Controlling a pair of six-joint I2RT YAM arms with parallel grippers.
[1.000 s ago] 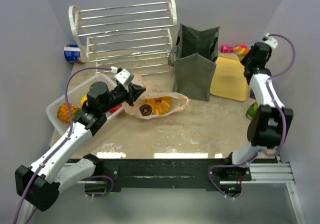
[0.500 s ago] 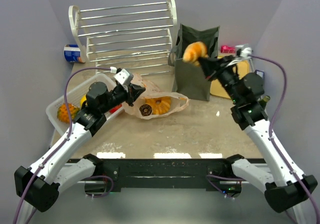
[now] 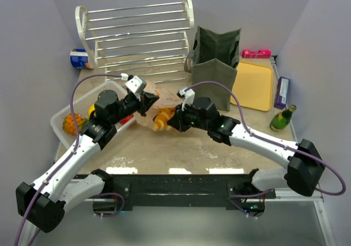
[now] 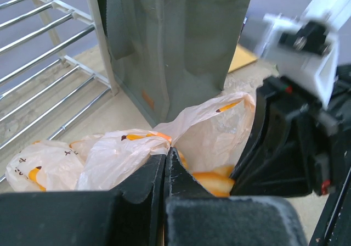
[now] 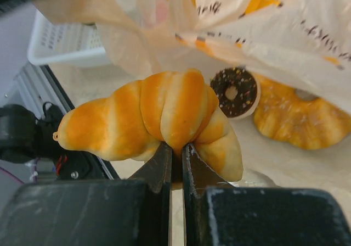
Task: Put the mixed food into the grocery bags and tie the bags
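The peach plastic bag [image 3: 167,99] lies beside the olive-green tote [image 3: 215,76]. My left gripper [image 3: 147,101] is shut on the bag's rim [image 4: 126,152] and holds the mouth lifted open; in the left wrist view its jaws [image 4: 165,159] meet on the film. My right gripper [image 3: 173,119] is shut on an orange croissant [image 5: 159,122] at the bag's mouth; its jaws [image 5: 176,152] pinch the croissant's middle. Inside the bag lie a chocolate doughnut [image 5: 235,91] and an orange pastry [image 5: 299,122]. The tote [image 4: 181,43] stands upright just behind.
A white slatted rack [image 3: 137,37] stands at the back. A white basket [image 3: 61,126] with fruit [image 3: 71,124] sits at the left. At the right are a yellow board [image 3: 253,84], a green bottle [image 3: 281,119], a purple box [image 3: 282,92] and a pink item [image 3: 255,53]. A blue can [image 3: 81,59] is far left.
My right arm swung from the back right, over the tote, down to the plastic bag's mouth, carrying the croissant. The left arm kept still, holding the bag.
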